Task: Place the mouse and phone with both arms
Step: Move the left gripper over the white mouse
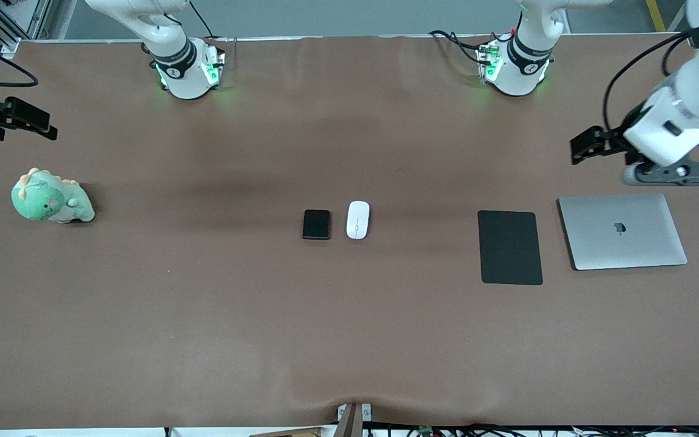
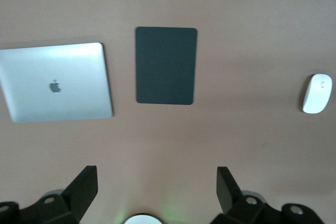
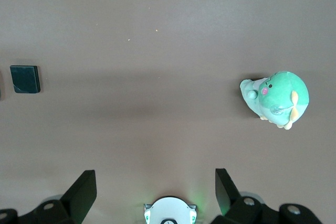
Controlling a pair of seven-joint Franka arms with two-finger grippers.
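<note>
Brown cloth covers the table point(image 1: 204, 315). At frame right lies the laptop point(image 1: 622, 230), the left gripper point(image 1: 586, 145) above it, jaws spread. Right gripper point(image 1: 22, 118), upper left, jaws spread. At centre, the mouse point(image 1: 358, 220) is just beside the phone point(image 1: 316, 224).

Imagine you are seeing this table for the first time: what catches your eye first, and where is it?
The white mouse and black phone lie side by side mid-table, untouched. A green plush dinosaur sits at the right arm's end; a silver laptop and black mouse pad lie at the left arm's end. The left end effector and right end effector hang open above those ends.
</note>
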